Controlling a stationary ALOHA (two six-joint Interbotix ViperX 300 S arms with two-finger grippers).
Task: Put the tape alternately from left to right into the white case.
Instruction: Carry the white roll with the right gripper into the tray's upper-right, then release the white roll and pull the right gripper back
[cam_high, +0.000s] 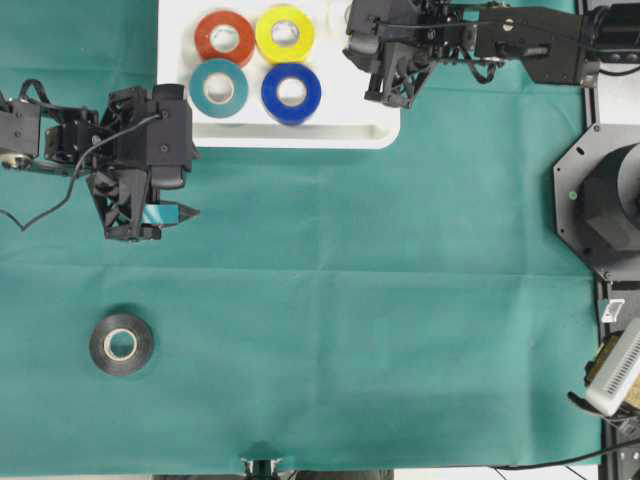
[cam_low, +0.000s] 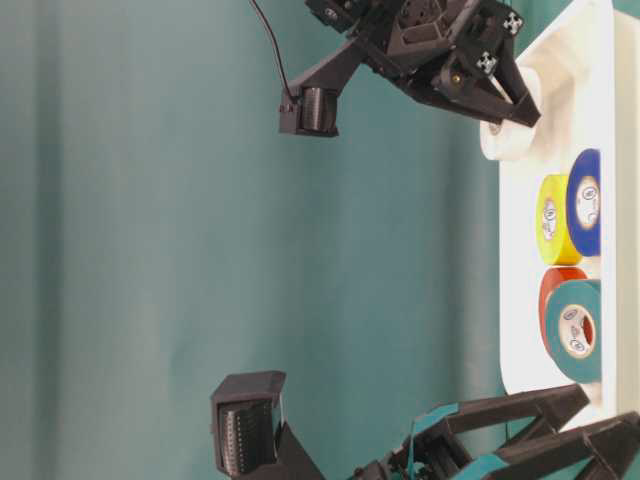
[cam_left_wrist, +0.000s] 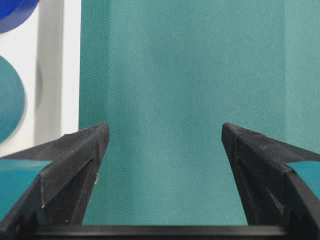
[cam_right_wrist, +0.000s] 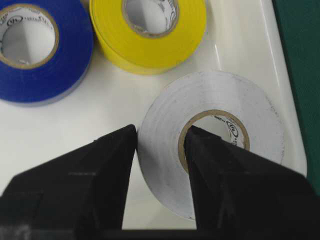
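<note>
Surface: green cloth covers the tabletop (cam_high: 380, 300); the white case (cam_high: 300, 135) lies at its far edge in the overhead view.
Case contents: red roll (cam_high: 224, 37) and yellow roll (cam_high: 284, 33) in the far row, teal roll (cam_high: 219, 87) and blue roll (cam_high: 291, 93) in the near row, all lying flat inside the rim.
White roll: a white tape roll (cam_right_wrist: 215, 137) is at the right end of the case, just beside the yellow roll; the right wrist view shows it over the case floor, near the rounded corner.
Right hand: the right hand (cam_right_wrist: 160, 137) is closed on the white roll, one finger outside the wall, the other inside the cardboard core, pinching the band of tape between them.
Left hand: the left hand (cam_high: 150, 215) hangs over bare cloth on the near-left side of the case, fingers spread wide, holding and touching nothing.
Remaining tape: a black roll (cam_high: 121, 344) lies flat on the cloth, well apart from the case, towards the near-left corner of the tabletop.
Step in hand: by my reading, the right-side placement of the white roll; whether it already rests on the case floor I cannot tell.
Next move: likely calls for the right hand to release and lift clear of the case without nudging the yellow roll; then the left hand's turn falls to the black roll.
</note>
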